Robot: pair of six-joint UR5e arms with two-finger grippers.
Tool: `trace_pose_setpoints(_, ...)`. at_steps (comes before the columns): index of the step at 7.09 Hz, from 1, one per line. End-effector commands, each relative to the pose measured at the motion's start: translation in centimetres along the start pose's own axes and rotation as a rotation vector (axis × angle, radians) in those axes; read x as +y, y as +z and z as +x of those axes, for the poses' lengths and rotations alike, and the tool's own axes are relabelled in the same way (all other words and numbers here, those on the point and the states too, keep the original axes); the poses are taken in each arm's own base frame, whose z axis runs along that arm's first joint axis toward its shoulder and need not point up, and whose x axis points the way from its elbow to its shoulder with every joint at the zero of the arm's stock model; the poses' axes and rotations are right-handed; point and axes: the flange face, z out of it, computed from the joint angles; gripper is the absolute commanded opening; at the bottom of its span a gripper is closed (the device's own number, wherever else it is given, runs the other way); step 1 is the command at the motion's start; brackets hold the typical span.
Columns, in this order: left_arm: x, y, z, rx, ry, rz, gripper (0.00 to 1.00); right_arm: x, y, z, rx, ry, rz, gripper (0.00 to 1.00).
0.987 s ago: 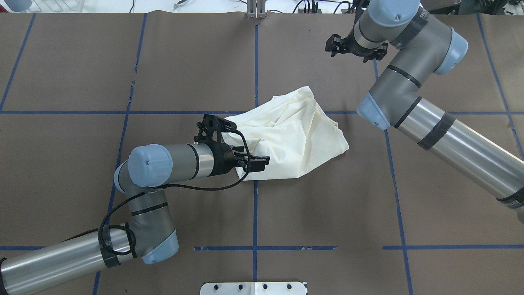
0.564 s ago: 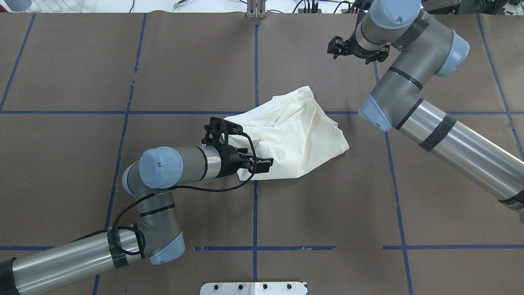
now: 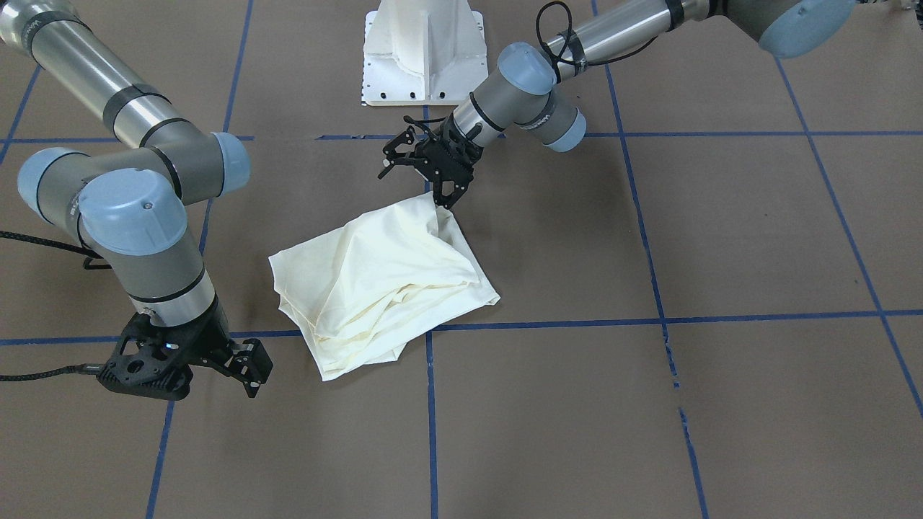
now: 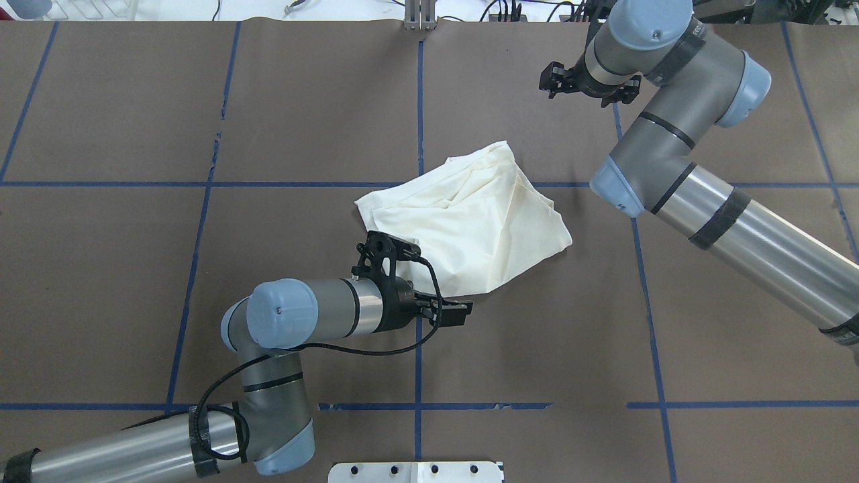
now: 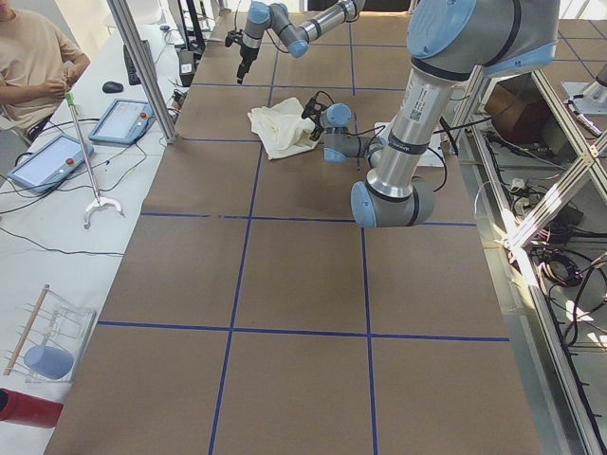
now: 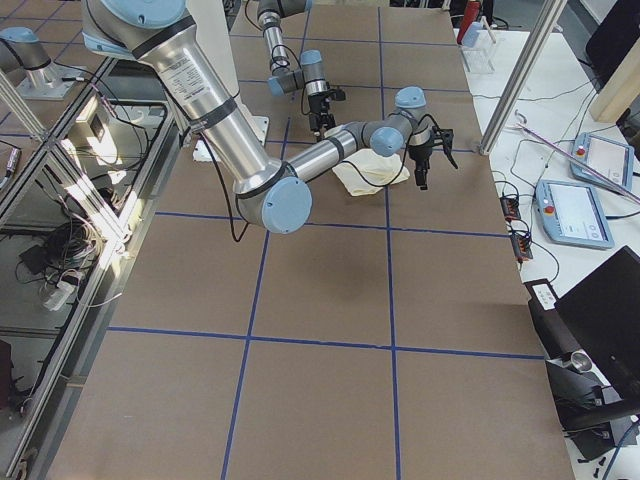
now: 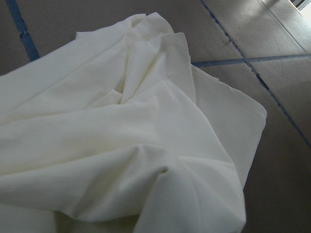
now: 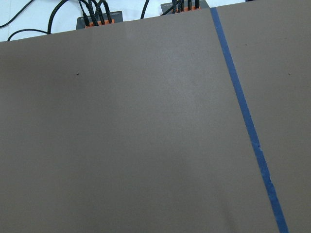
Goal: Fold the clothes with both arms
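Note:
The shirt (image 4: 483, 221) lies crumpled on the brown table near the middle, plain cream side up, its print hidden. It also shows in the front view (image 3: 382, 281) and fills the left wrist view (image 7: 136, 136). My left gripper (image 4: 463, 312) is low at the shirt's edge nearest the robot. In the front view it (image 3: 441, 198) is open at the shirt's corner, and the cloth rises to a peak there. My right gripper (image 4: 547, 77) hovers over bare table at the far right, apart from the shirt. In the front view it (image 3: 254, 376) is open and empty.
The white pedestal base (image 3: 422, 58) stands at the robot's side of the table. Blue tape lines (image 4: 419, 349) cross the brown surface. A seated operator (image 5: 33, 57) and tablets (image 5: 123, 118) are beyond the far edge.
My left gripper has moved toward the robot and to the right in the overhead view. The right gripper has shifted only slightly.

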Motion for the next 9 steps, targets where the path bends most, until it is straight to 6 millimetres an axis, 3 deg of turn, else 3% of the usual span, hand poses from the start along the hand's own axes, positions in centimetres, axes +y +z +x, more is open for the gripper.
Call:
trace_pose_setpoints(1, 3.0, -0.8, 2.8, 0.144, 0.001, 0.013, 1.0, 0.0, 0.0, 0.0, 0.001, 0.001, 0.003, 1.0)
trace_pose_setpoints(3, 3.5, -2.1, 3.9, 0.184, -0.045, 0.008, 1.0, 0.0, 0.0, 0.0, 0.002, 0.001, 0.004, 1.0)
trace_pose_setpoints(4, 4.1, -2.9, 3.0, 0.178, -0.061, -0.014, 1.0, 0.0, 0.0, 0.0, 0.002, 0.001, 0.004, 1.0)
trace_pose_setpoints(6, 3.9, -2.2, 2.0, 0.108, -0.161, -0.025, 0.72, -0.1, 0.0, 0.0, 0.002, 0.001, 0.005, 1.0)
trace_pose_setpoints(8, 3.9, -1.8, 1.6, 0.074, -0.165, -0.029, 0.71, -0.1, 0.0, 0.0, 0.002, 0.001, 0.005, 1.0)
trace_pose_setpoints(9, 3.8, -1.7, 1.7, 0.072, -0.174, -0.023, 0.56, 0.0, 0.0, 0.0, 0.002, 0.001, 0.004, 1.0)
